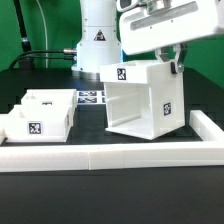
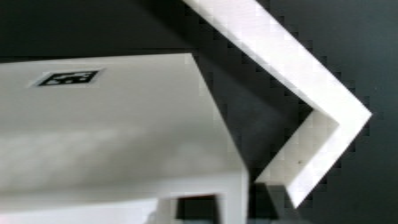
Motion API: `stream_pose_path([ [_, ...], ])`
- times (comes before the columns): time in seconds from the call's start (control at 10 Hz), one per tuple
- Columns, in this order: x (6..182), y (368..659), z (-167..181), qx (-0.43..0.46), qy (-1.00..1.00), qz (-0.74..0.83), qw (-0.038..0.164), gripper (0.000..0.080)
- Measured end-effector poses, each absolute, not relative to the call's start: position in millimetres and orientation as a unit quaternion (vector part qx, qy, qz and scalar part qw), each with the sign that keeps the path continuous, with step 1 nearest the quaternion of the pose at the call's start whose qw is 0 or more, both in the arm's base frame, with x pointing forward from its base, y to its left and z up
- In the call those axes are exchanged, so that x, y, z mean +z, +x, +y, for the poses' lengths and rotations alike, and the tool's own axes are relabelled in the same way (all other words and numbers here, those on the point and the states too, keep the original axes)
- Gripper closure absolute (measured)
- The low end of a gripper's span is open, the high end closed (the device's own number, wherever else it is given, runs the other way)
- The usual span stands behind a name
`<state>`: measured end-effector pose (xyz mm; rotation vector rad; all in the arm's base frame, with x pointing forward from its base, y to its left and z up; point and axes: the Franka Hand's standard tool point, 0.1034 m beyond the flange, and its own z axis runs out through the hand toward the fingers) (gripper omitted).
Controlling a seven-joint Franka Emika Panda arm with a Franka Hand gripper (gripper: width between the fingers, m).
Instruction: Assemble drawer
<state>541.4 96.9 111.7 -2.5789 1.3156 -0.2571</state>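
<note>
The white drawer housing [image 1: 140, 100] hangs tilted and open-fronted over the dark table, close to the corner of the border wall, with a tag on its upper rim. It fills much of the wrist view [image 2: 107, 130], tag showing. My gripper [image 1: 176, 66] comes down at the housing's upper edge on the exterior view's right. In the wrist view the gripper [image 2: 233, 208] has a dark finger [image 2: 199, 208] on each side of a thin white housing wall and looks shut on it. Two small white trays [image 1: 45, 118] sit one behind the other on the exterior view's left.
The long low white border wall [image 1: 110, 155] runs along the front and turns back on the exterior view's right; its corner shows in the wrist view [image 2: 294, 80]. The marker board [image 1: 92, 97] lies behind the trays. The robot base [image 1: 97, 40] stands at the back.
</note>
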Motion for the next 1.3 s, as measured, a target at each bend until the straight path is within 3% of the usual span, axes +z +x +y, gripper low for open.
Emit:
stream_pose_path([
  [0.6, 111.2, 550, 92, -0.057, -0.737, 0.654, 0.160, 0.0754],
  [1.3, 111.7, 557, 93, -0.058, -0.737, 0.653, 0.165, 0.0752],
])
